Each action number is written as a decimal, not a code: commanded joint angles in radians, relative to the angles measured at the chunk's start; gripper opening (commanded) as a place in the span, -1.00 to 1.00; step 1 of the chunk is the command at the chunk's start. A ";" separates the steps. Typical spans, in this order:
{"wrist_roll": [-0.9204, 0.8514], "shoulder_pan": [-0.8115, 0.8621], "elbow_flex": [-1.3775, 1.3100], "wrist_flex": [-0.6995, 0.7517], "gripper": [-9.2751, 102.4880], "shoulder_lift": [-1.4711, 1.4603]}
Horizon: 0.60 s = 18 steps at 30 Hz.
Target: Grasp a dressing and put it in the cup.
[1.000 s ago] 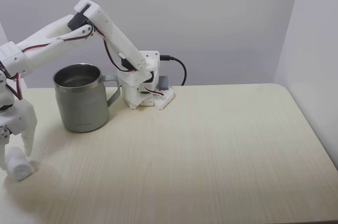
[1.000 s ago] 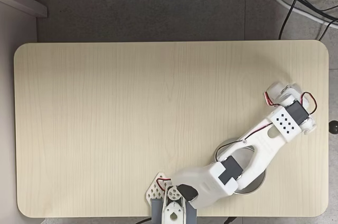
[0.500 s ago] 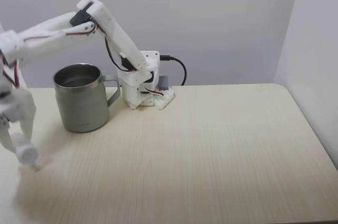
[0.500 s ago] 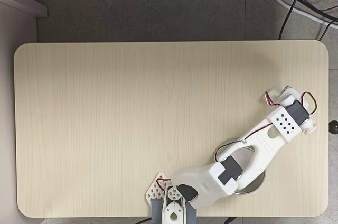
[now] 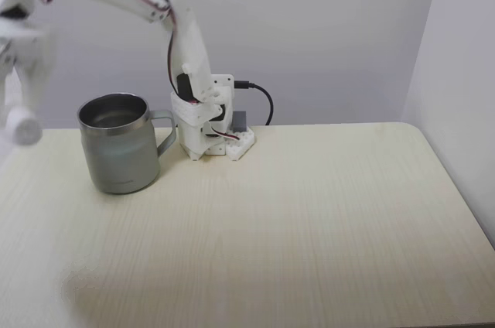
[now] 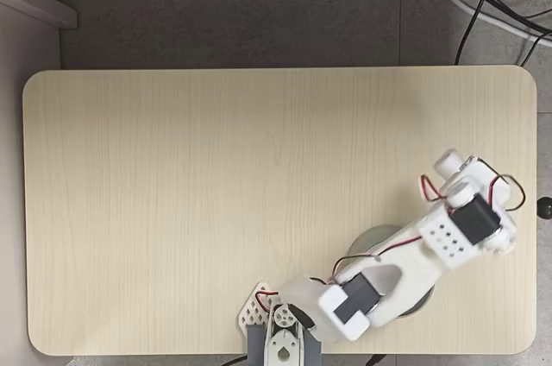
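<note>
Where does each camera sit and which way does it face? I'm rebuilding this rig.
A fixed view: stands above table height, tilted down, facing the arm's base and the wall; the raised gripper holds the dressing left of the cup.
A fixed view: looks straight down on the table; the arm covers most of the cup.
Both show the base, arm, cup and table.

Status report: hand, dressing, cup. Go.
Hand raised, shut on dressing, well above table. Cup upright, open, right of the hand in the side fixed view. Nothing in the way.
</note>
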 commanded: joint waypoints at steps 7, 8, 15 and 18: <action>-0.244 0.091 -0.311 0.037 -0.84 -0.443; -0.278 0.101 -0.350 0.037 -0.84 -0.480; -0.511 0.222 -0.595 0.018 -0.84 -0.673; -0.565 0.259 -0.706 -0.021 -0.84 -0.742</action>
